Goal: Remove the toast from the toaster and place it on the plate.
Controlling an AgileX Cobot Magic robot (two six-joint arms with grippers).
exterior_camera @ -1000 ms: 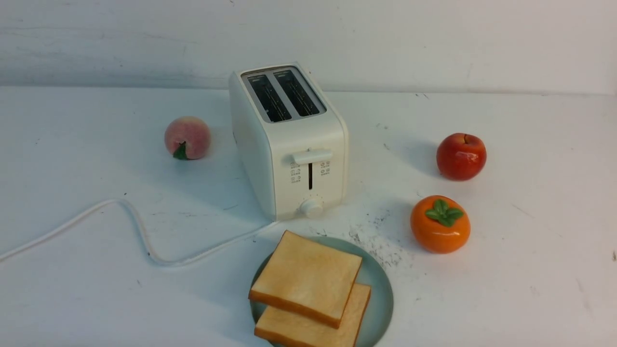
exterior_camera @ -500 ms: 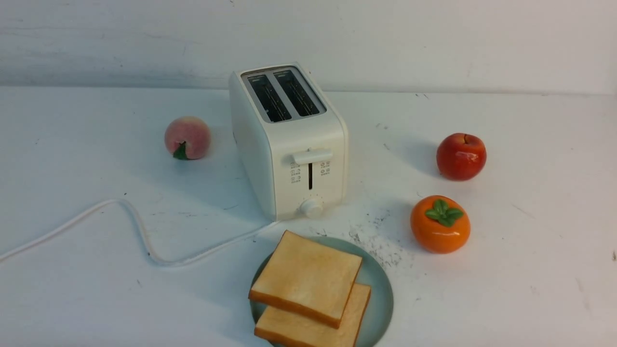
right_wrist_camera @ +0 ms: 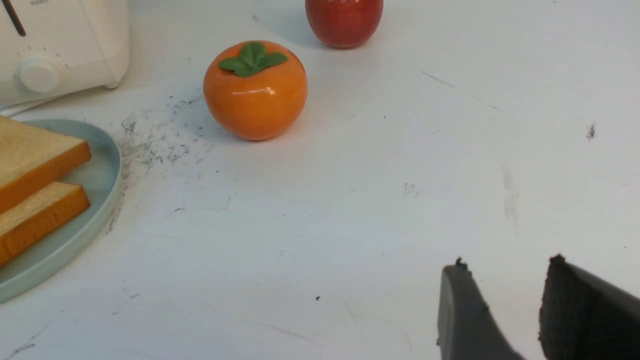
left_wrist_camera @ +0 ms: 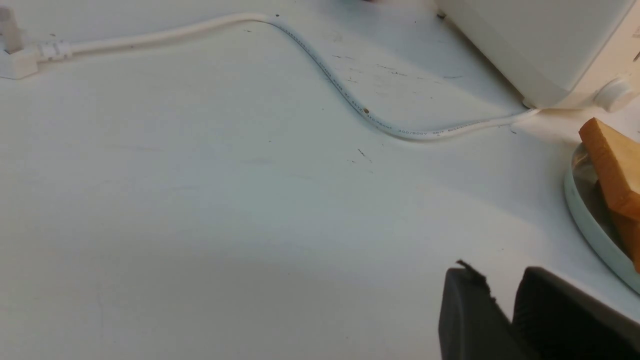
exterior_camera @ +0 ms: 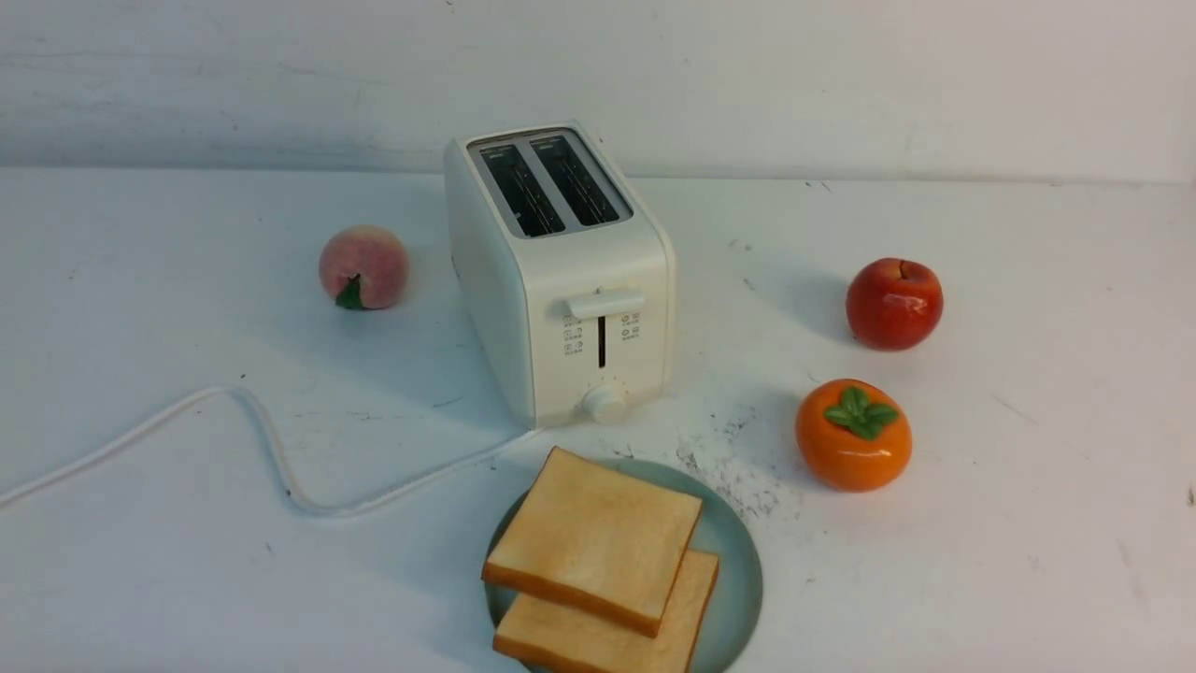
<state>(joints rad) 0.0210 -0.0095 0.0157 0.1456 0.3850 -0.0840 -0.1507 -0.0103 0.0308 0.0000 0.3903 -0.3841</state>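
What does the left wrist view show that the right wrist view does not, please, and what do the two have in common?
Only the left wrist view shows the white cord snaking across the table to its plug, and the left gripper. Only the right wrist view shows the orange persimmon, the red apple and the right gripper. Both show the toaster, the plate and the toast on it.

Hidden or cut off at the edges

In the front view the plate [exterior_camera: 738, 570] and the lower toast slice [exterior_camera: 598, 640] run off the bottom edge, the cord [exterior_camera: 271, 449] leaves at the left, and neither tool appears. The upper toast slice [exterior_camera: 593, 537] covers much of the lower one. The wrist views show only the fingertips of the left tool [left_wrist_camera: 502, 290] and right tool [right_wrist_camera: 505, 280]; the toaster's [exterior_camera: 561, 271] front markings are too small to read.
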